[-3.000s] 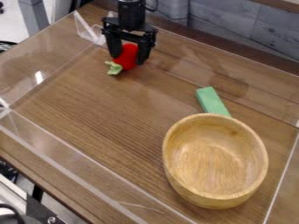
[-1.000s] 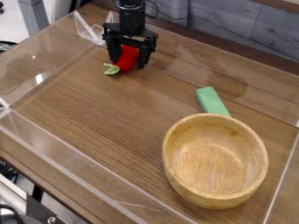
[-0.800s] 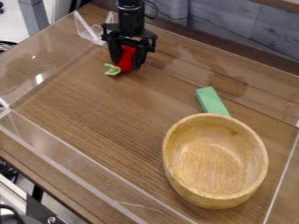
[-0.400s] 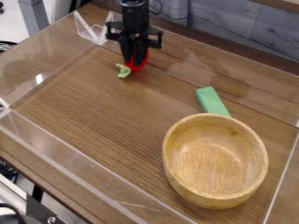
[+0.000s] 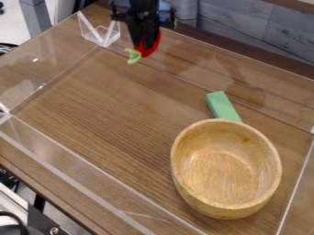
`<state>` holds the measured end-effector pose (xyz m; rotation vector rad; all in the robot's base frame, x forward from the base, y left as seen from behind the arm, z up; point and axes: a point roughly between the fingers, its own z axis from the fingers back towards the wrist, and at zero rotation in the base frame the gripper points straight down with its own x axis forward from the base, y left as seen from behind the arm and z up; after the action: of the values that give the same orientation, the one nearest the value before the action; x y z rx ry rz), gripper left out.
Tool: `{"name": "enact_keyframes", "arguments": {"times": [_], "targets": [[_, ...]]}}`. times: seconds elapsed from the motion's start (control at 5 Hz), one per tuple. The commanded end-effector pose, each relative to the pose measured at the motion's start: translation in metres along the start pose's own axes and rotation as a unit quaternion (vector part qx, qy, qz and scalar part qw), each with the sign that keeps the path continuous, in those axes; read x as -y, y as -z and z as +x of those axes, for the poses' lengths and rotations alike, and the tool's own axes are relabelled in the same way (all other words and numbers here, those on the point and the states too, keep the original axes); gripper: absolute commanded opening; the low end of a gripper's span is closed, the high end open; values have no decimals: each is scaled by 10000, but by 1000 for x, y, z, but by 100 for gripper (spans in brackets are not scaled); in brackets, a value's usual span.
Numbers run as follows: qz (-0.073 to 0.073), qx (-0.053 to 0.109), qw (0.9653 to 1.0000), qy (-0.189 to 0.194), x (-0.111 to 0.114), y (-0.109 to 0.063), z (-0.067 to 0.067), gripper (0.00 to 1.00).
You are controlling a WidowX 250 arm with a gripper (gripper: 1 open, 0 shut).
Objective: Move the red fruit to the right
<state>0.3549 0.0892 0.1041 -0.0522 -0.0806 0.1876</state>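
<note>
The red fruit [image 5: 146, 46] is a small bright-red toy strawberry with a light green leafy piece [image 5: 132, 57] hanging at its lower left. It hangs in the air above the back left of the wooden table, pinched between the black fingers of my gripper [image 5: 146, 42]. The gripper points straight down and is shut on the fruit. Its upper body runs out of the top of the picture.
A large wooden bowl [image 5: 226, 168] sits at the front right. A flat green block [image 5: 223, 106] lies just behind the bowl. Clear plastic walls [image 5: 50, 55] ring the wooden table top [image 5: 110, 128].
The gripper closed on the red fruit, which was resting on the table, and lifted it upward and slightly right. The bowl and green block have not moved.
</note>
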Motion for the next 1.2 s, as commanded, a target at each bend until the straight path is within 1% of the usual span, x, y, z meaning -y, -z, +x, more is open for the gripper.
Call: {"name": "enact_keyframes", "arguments": {"times": [0.0, 0.2, 0.4, 0.6, 0.8, 1.0], "targets": [[-58, 328, 9991, 262, 29, -29, -8, 0], [-130, 293, 9977, 597, 65, -27, -22, 0], [-180, 219, 9960, 847, 104, -19, -41, 0], [-249, 94, 9949, 976, 133, -6, -55, 0], [-291, 11, 9935, 1098, 150, 3, -70, 0], [-338, -65, 9927, 1156, 158, 11, -82, 0]]}}
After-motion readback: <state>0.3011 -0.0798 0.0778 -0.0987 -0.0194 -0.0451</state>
